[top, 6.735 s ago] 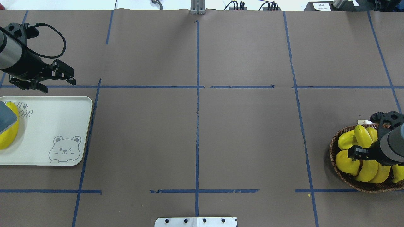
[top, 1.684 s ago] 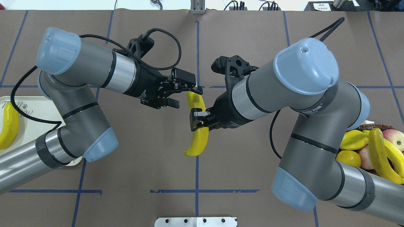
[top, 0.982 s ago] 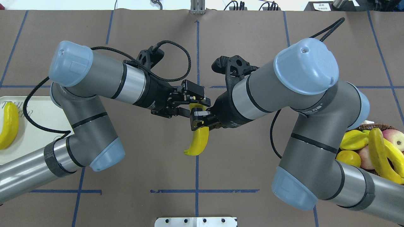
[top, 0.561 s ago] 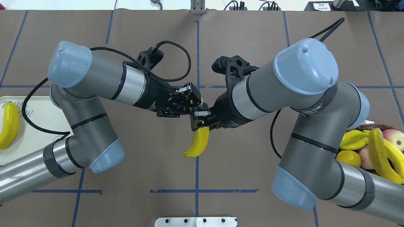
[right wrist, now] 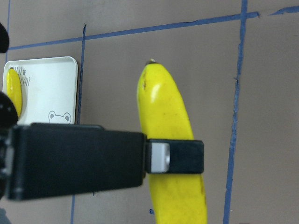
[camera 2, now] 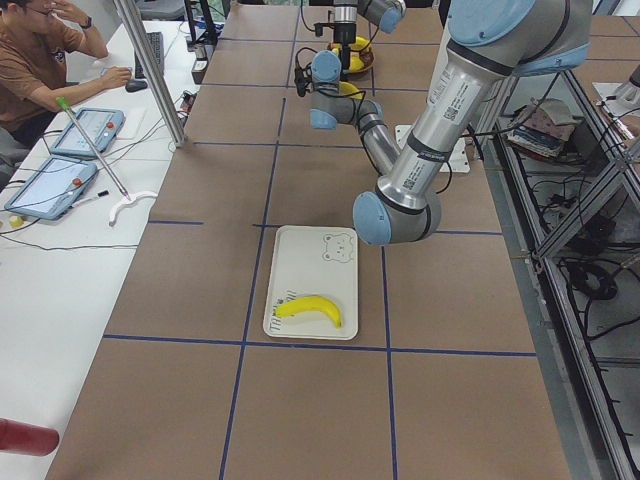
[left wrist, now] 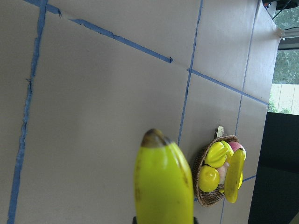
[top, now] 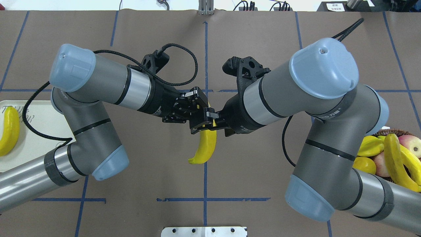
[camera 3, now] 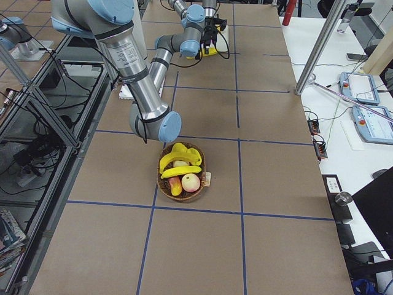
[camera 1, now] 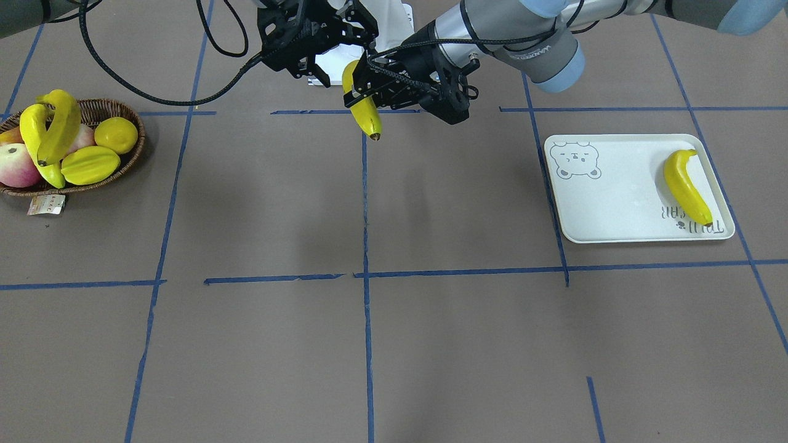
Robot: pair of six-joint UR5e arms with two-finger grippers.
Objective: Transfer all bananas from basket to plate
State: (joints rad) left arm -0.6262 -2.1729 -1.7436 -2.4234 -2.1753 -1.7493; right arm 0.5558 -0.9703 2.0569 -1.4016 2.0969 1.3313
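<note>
At the far left the plate (camera 1: 615, 209) lies flat on the desk (top: 148, 184). A lone banana (camera 1: 686, 187) rests along its outer short side by the grey lettering, with the bear print at the opposite end. From overhead, the left arm's elbow and a loop of black cable cover part of the plate.

Above the middle of the desk the two grippers meet. The left gripper (top: 204, 107) has its fingers clenched across the upper half of the held banana (top: 205, 148), which hangs above the surface with its dark tip lowest — the right gripper (top: 212, 129) stands around the same fruit with its fingers spread, released.

At the far right the basket (camera 1: 98, 106) holds two more bananas (camera 1: 58, 126), draped over a lemon (camera 1: 116, 134), a starfruit (camera 1: 89, 165) and a reddish round fruit (camera 1: 15, 169). Its paper tag (camera 1: 46, 205) lies on the desk beside the rim.

Brown paper covers the desk, gridded with blue tape (top: 204, 184). Across from the robot a seated operator (camera 2: 40, 50) is at a white bench with tablets (camera 2: 85, 130).

The held banana's top end is buried between the grippers, and in the overhead view the right arm and the picture's edge cut off most of the basket.
</note>
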